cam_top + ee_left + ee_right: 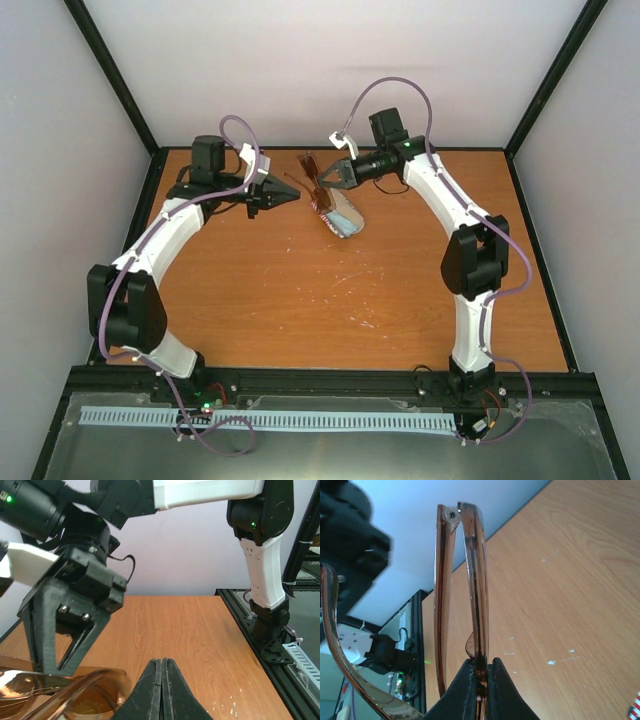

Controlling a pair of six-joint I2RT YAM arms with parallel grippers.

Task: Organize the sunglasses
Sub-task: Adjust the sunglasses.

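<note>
orange-brown wooden table (pixel 400 290) | lil oblong case with a red-white striped edge (pixel 323 209), far-middle of that table | light blue cloth (pixel 346 220) touching the case | white slotted plastic strip (pixel 270 420) just past table's near edge

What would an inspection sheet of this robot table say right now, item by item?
Surface: orange wooden table, white scuffs.
Job's things: sunglasses, held above the table.
Clutter: striped case, light blue inside.
Grippers: right gripper, jaws shut on the sunglasses; left gripper, jaws shut, empty.
Cables: purple cables looped along both arms.
Surroundings: pale walls, black frame.
</note>
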